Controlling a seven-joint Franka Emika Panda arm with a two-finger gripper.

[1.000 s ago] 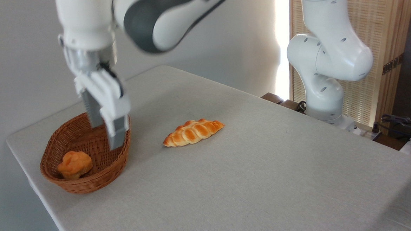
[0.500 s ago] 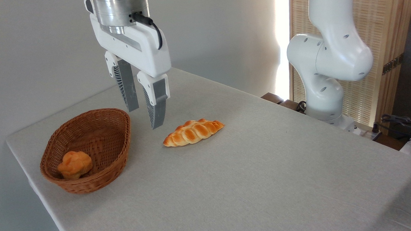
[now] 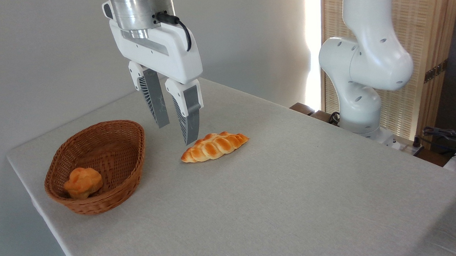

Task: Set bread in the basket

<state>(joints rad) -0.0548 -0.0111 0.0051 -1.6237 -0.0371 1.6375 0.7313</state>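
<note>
- Since the earlier frames the gripper [image 3: 175, 132] has left the basket [image 3: 132, 170], risen clear of its rim and travelled right; it now hangs above the surface [image 3: 294, 202], between the basket and the braided loaf [image 3: 214, 146], closer to the loaf.
- Nothing is between the jaws: they stand fully open, released and empty, tips pointing down and off the surface.
- Inside the basket lies the bread [image 3: 83, 182], the small lumpy orange-golden bun, in the near-left part and resting against the woven wall. It is fully below the rim and nothing touches it.
- By that evidence the task's step looks done: the bun is in, let go, and the arm is clear of it.
- At the left end of the surface, close to the left edge, the basket sits upright and whole.
- Right of the basket, well apart from it, the braided loaf lies flat on the surface, just beside and below the jaw tips; whether they are above it or only in front of it I cannot tell.
- What may be left is only for the arm to withdraw; if the loaf also counts, it is not yet grasped.
</note>
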